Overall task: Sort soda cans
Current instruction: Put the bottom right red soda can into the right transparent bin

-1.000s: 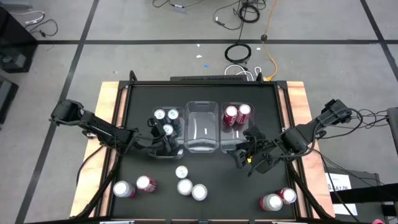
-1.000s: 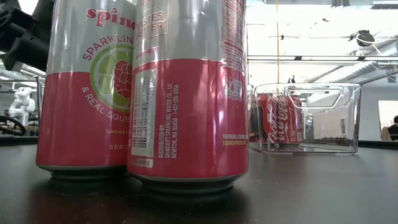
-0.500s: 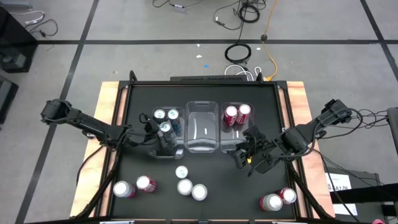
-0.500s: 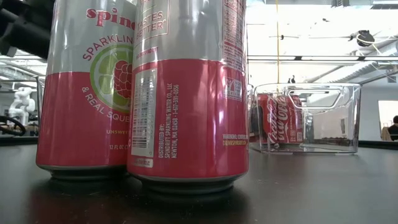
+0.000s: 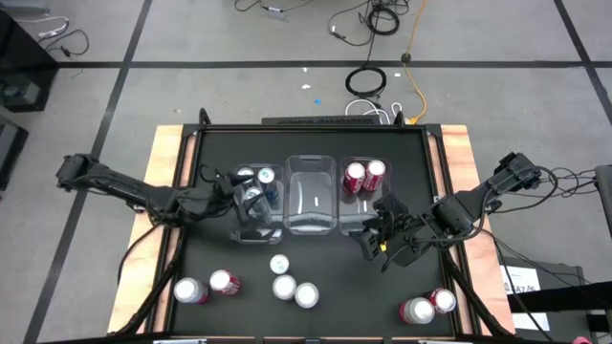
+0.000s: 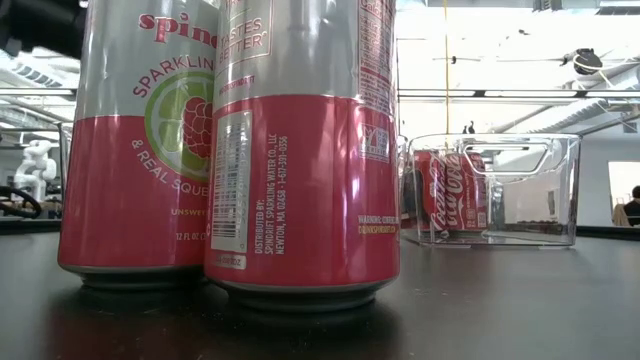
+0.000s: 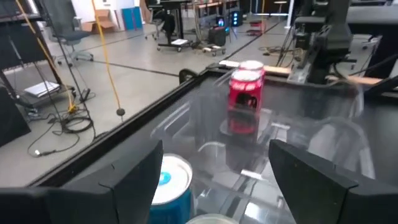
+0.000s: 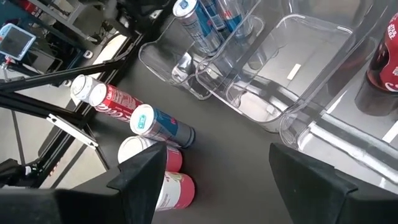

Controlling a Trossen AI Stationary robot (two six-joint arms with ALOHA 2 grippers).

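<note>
- Landmark: the middle bin (image 5: 311,196), empty, in a row of three clear bins.
- Left gripper (image 5: 228,191) hangs over the left bin (image 5: 256,225), released and holding nothing; three blue cans (image 5: 254,197) stand in that bin.
- Right gripper (image 5: 371,239) waits near the front of the right bin (image 5: 362,218), also released and empty; two red cans (image 5: 355,176) sit in that bin.
- Step, as I judge it: a blue can looks just delivered, and the next pick is due.
- In front of the middle bin, three loose cans (image 5: 283,286); front-left, two (image 5: 223,282); front-right, one pink can and one red.
- Next move calls for reaching a loose can, clamping on it, and carrying it to the matching bin.
- Count: twelve cans, five binned, seven loose on the surface (image 5: 335,296).
</note>
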